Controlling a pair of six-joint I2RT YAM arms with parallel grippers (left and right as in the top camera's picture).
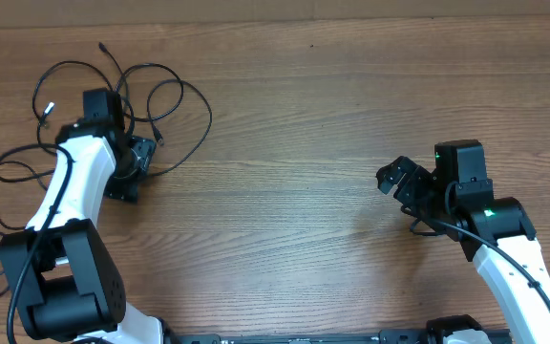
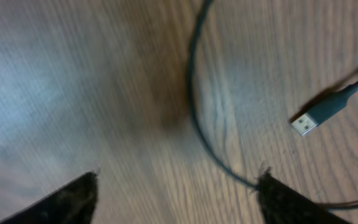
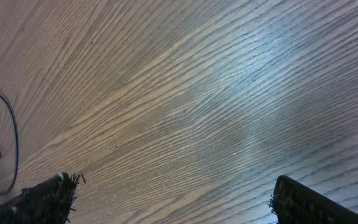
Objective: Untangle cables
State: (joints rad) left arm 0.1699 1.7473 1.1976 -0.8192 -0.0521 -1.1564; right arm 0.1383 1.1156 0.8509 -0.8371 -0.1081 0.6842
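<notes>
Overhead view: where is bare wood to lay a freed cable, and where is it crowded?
Bare wood spans the table's middle, between the cables by the left hand and the right hand; the strip above the right hand is free too. Cable loops crowd the left end.

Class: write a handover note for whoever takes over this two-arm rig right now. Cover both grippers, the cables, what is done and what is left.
Left gripper: open, empty, close over the table among the cables; a USB plug lies just ahead.
Right gripper: open, empty, over bare wood, away from the cables.
Cables: loose loops at the table's left side, crossing one another.
Done: no strand is held.
Left: grasp a strand and draw the loops apart.
</notes>
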